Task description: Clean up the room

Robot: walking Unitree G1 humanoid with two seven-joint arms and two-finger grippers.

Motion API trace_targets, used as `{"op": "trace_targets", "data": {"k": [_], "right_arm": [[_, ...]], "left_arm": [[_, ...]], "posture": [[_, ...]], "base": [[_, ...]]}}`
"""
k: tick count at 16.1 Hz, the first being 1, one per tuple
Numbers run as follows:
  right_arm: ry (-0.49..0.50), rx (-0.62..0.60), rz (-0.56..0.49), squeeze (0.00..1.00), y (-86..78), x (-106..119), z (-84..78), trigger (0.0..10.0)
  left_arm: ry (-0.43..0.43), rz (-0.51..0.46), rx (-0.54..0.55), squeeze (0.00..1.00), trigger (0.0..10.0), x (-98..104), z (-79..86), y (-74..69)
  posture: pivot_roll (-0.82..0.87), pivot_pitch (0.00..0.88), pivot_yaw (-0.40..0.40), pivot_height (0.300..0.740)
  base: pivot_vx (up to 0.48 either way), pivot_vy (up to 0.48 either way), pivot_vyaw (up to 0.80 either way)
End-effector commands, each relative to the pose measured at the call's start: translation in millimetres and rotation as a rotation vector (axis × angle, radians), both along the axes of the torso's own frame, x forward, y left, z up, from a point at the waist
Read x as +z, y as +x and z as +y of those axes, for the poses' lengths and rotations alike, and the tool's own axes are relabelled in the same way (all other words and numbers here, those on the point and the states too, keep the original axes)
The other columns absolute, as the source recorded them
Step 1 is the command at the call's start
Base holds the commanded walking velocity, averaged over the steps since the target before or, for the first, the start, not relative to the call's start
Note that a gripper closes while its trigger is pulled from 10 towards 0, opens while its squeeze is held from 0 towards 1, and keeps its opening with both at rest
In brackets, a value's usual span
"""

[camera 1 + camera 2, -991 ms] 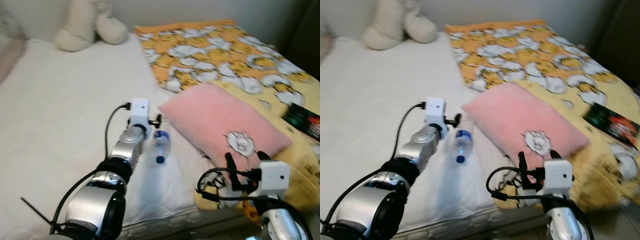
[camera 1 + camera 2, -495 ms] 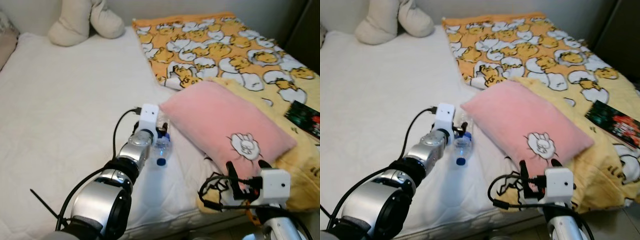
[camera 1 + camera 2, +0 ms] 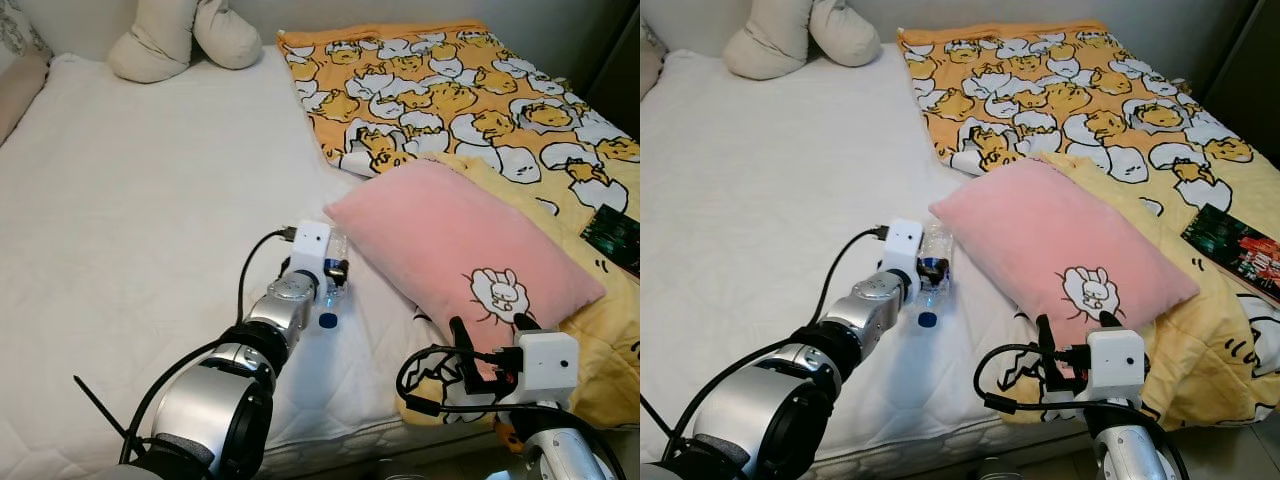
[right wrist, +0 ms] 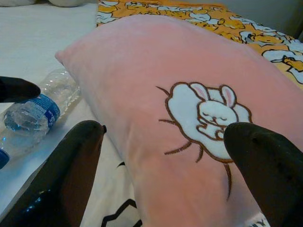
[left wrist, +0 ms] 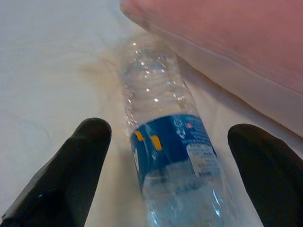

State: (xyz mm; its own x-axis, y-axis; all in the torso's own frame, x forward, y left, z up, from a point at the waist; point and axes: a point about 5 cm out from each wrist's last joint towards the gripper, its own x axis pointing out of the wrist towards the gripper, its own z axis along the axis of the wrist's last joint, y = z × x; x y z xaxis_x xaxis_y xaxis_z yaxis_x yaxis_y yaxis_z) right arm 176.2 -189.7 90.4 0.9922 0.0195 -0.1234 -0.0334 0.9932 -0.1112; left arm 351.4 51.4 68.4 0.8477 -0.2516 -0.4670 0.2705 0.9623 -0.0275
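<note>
A clear plastic water bottle (image 3: pixel 333 292) with a blue label and blue cap lies on the white mattress (image 3: pixel 150 200), against the edge of a pink pillow (image 3: pixel 460 240). My left gripper (image 5: pixel 173 132) is open and low over the bottle, one black finger (image 5: pixel 87 142) on each side of its labelled middle. From the head, that gripper (image 3: pixel 335 272) sits just past its white wrist box. My right gripper (image 3: pixel 490 328) is open near the foot of the bed, its fingers (image 4: pixel 85 142) spread before the pillow's rabbit patch (image 4: pixel 206 113), holding nothing.
An orange and yellow egg-print blanket (image 3: pixel 450 80) covers the right half of the bed and runs under the pillow. A cream plush toy (image 3: pixel 185 35) lies at the head end. A dark book (image 3: pixel 1235 240) rests on the blanket at far right. The mattress edge is near me.
The camera has shifted and steadied. My left gripper has moved from beside the bottle to straddling it. The right gripper has stayed open in front of the pillow.
</note>
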Motion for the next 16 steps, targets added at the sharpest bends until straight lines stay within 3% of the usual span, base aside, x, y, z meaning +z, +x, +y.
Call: {"op": "trace_targets", "data": {"k": [1, 2, 3, 4, 8, 12, 16], "right_arm": [[-0.003, 0.001, -0.011, 0.0, -0.6, 5, -0.9, 10.0], [-0.003, 0.001, -0.011, 0.0, -0.4, 5, -0.9, 10.0], [-0.003, 0.001, -0.011, 0.0, -0.2, 5, -0.7, 10.0], [-0.002, 0.003, -0.012, 0.0, 0.3, 5, -0.1, 10.0], [0.002, 0.019, -0.009, 0.0, -0.6, 7, 2.6, 10.0], [0.013, 0.079, 0.058, 0.0, -13.2, 2, 6.8, 10.0], [0.01, 0.088, 0.096, 0.0, -22.4, 0, 5.2, 10.0]], "left_arm": [[-0.007, 0.019, -0.029, 1.0, 10.0, 1, -6.3, -0.9], [-0.013, 0.028, -0.043, 1.0, 10.0, -1, -9.2, -2.6], [-0.008, 0.051, -0.062, 0.93, 10.0, -5, -13.8, -6.7], [0.01, 0.054, -0.067, 0.0, 10.0, -7, -13.9, -8.5], [0.05, 0.105, -0.028, 0.0, 10.0, -24, -7.6, -18.0], [-0.049, 0.176, -0.012, 0.0, 10.0, -32, -16.1, -27.4], [-0.1, 0.193, -0.067, 0.0, 10.0, -33, -31.6, -33.5]], "posture": [[-0.34, 0.046, 0.022, 0.732], [-0.34, 0.046, 0.022, 0.732], [-0.34, 0.046, 0.022, 0.732], [-0.34, 0.047, 0.022, 0.732], [-0.36, 0.059, 0.008, 0.732], [-0.39, 0.081, -0.006, 0.732], [-0.4, 0.095, -0.013, 0.732]], "base": [[0.0, 0.0, 0.0], [0.0, 0.0, 0.0], [0.0, 0.0, 0.0], [0.0, 0.0, 0.0], [0.0, 0.0, 0.0], [0.0, 0.0, 0.0], [0.0, 0.0, 0.0]]}}
